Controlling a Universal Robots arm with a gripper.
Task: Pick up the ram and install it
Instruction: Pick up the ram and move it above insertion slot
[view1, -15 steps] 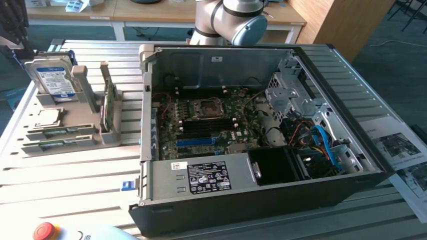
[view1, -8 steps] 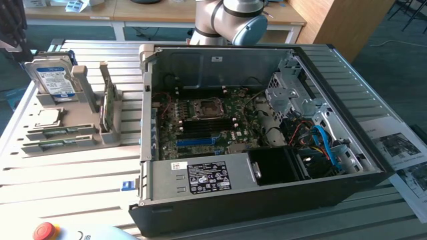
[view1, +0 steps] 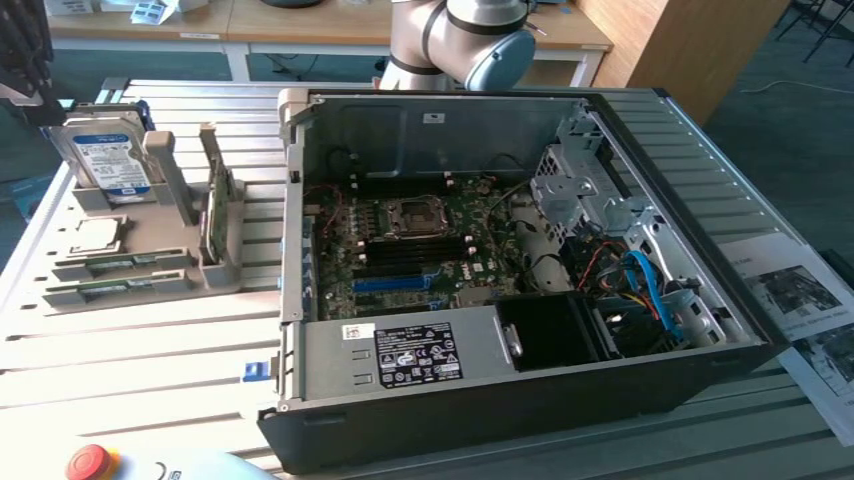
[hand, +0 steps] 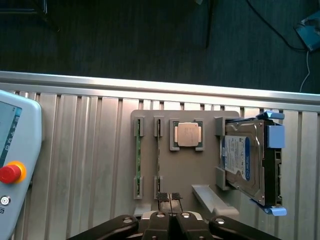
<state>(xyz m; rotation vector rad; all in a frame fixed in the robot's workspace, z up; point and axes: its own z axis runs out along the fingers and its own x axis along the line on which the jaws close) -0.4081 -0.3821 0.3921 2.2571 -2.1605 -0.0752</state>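
Observation:
Two ram sticks, thin and green, lie on edge in the slots of a grey holder (hand: 165, 112): one ram stick (hand: 138, 159) and a second ram stick (hand: 158, 159) beside it. In the exterior view the same sticks (view1: 120, 264) (view1: 107, 291) sit on the holder (view1: 180, 275) at that view's left. My gripper (hand: 169, 196) hovers high over the holder's edge, shut with nothing between its fingers. The open computer case (view1: 534, 390) shows the motherboard (view1: 400, 245) with its black memory slots (view1: 400, 258).
On the holder also sit a silver processor chip (hand: 187, 134) and a blue-labelled hard drive (hand: 242, 162). A teach pendant with a red button (hand: 10, 172) lies on the ribbed metal table (hand: 85, 165). The arm's elbow (view1: 474, 40) stands behind the case. Papers (view1: 801, 300) lie at the exterior view's right.

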